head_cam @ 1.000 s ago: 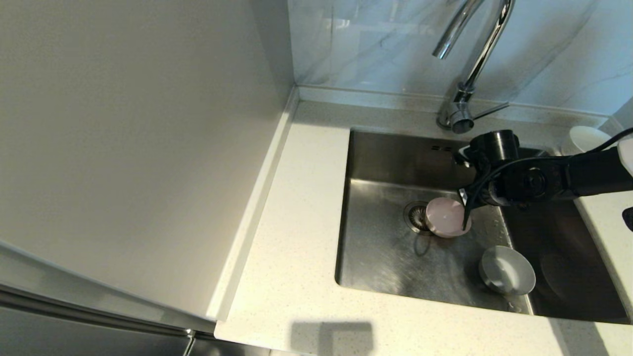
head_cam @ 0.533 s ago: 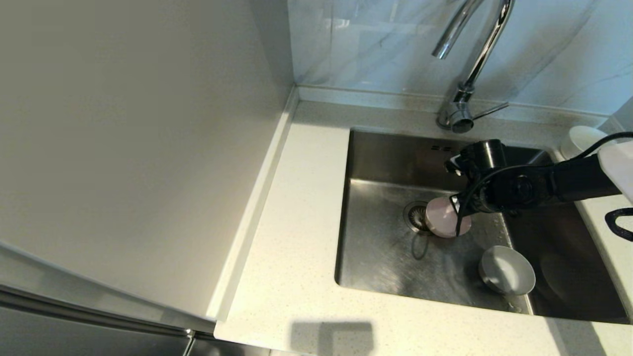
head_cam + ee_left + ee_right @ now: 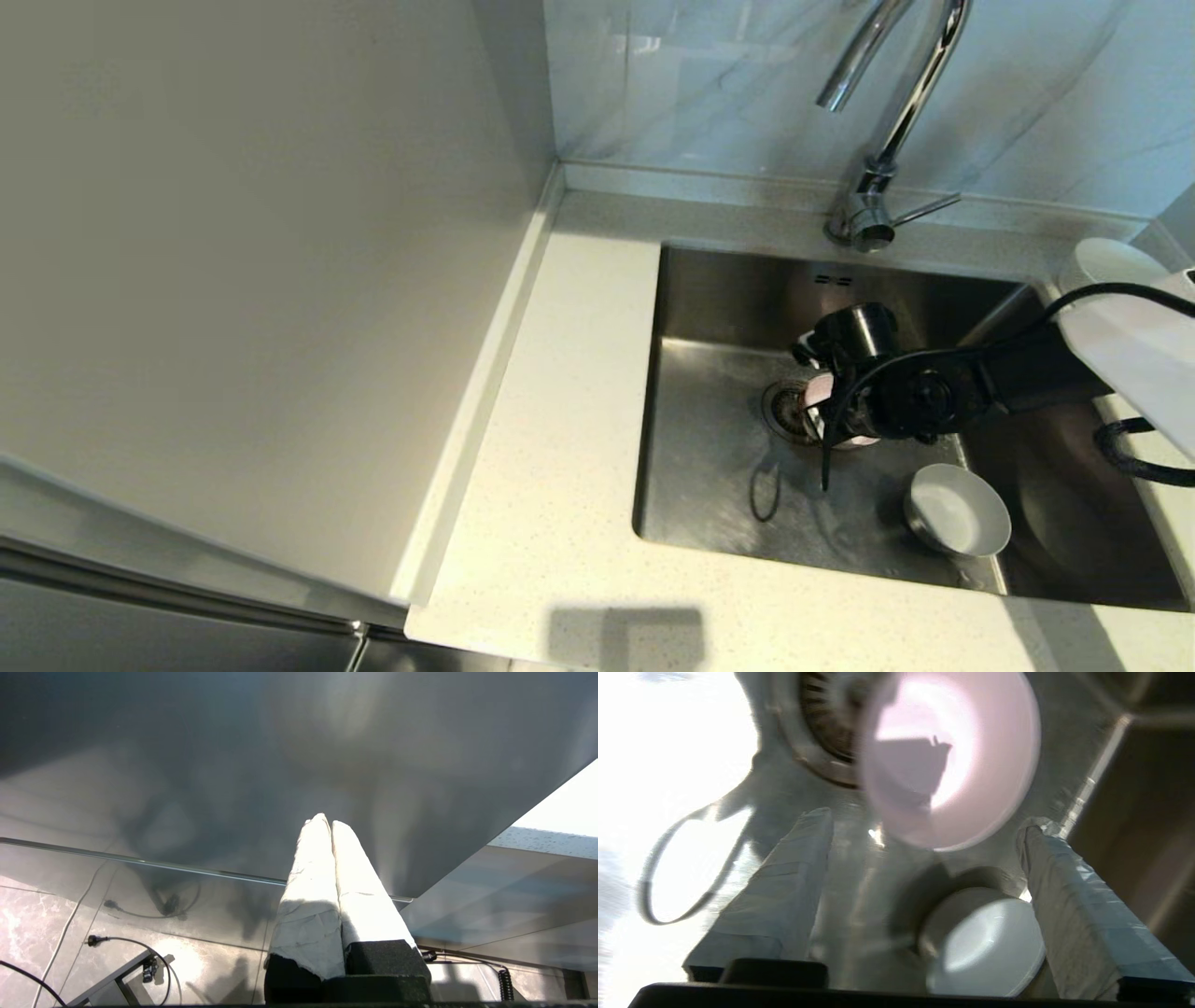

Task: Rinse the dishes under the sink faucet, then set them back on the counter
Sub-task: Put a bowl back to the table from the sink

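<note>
The pale pink bowl (image 3: 820,396) (image 3: 948,756) lies in the sink (image 3: 719,485) beside the drain strainer (image 3: 782,403), mostly covered by my right wrist in the head view. My right gripper (image 3: 845,415) (image 3: 924,819) hangs open just over it, one finger on each side of the bowl's near rim, holding nothing. The pale grey-white bowl (image 3: 957,511) (image 3: 985,947) sits upright at the sink's front right. The white bowl (image 3: 1106,261) rests on the counter (image 3: 560,420) at the far right. The faucet (image 3: 896,103) stands behind the sink. My left gripper (image 3: 327,822) is shut and empty, parked out of the head view.
A tall pale cabinet side (image 3: 261,280) walls off the left. Glossy marble-look tile (image 3: 1055,103) runs behind the faucet. A loose black cable (image 3: 1134,457) from my right arm hangs over the sink's right edge. The sink floor looks wet.
My right arm has swung left and lowered into the sink, ending over the pink bowl and hiding most of it. The bowls have stayed where they were.
</note>
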You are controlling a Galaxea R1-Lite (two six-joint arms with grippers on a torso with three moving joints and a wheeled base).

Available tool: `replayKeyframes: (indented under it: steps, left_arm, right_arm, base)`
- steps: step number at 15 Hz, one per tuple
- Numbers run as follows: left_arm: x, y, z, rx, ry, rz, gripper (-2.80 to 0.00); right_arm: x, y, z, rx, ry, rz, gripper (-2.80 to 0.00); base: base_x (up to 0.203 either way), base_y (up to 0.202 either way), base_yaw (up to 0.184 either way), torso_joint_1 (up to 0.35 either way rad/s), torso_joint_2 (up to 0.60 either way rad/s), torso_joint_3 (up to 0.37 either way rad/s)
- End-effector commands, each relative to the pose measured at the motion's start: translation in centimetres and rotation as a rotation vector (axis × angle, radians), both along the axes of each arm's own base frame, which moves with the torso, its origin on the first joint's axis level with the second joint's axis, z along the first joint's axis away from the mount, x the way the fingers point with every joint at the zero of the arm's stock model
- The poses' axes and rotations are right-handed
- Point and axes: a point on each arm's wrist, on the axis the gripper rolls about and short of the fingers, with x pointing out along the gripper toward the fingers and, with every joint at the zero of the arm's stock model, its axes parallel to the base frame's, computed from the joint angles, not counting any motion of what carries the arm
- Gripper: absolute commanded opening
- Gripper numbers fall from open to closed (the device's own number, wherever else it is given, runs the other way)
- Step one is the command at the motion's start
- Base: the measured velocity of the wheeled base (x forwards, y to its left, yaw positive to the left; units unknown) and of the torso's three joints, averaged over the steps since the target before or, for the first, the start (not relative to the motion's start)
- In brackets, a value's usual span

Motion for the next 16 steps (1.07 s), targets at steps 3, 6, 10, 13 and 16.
replayKeyframes:
  steps: [3,6,10,13,16]
  left_arm:
    - [0.0,0.0,0.0,-0.001,-0.003,0.000,-2.80]
    - [0.0,0.0,0.0,0.000,-0.004,0.001,-2.80]
    - [0.0,0.0,0.0,-0.001,-0.003,0.000,-2.80]
    - [0.0,0.0,0.0,0.000,-0.003,0.000,-2.80]
    - [0.0,0.0,0.0,0.000,-0.003,0.000,-2.80]
  right_arm:
    - [0.7,1.3,-2.9,-0.015,0.028,0.017,0.00]
    - [1.5,1.3,-4.0,-0.030,0.034,0.000,0.00]
    - [3.0,1.2,-4.6,-0.032,0.016,-0.015,0.00]
    - [3.8,1.1,-4.8,-0.034,0.006,-0.020,0.00]
    - [4.1,0.5,-5.5,-0.063,0.011,-0.054,-2.80]
  base:
    - [0.000,0.000,0.000,0.000,0.00,0.000]
    - [0.000,0.000,0.000,0.000,0.00,0.000]
    - [0.000,0.000,0.000,0.000,0.00,0.000]
    - [0.000,0.000,0.000,0.000,0.00,0.000]
    - [0.000,0.000,0.000,0.000,0.00,0.000]
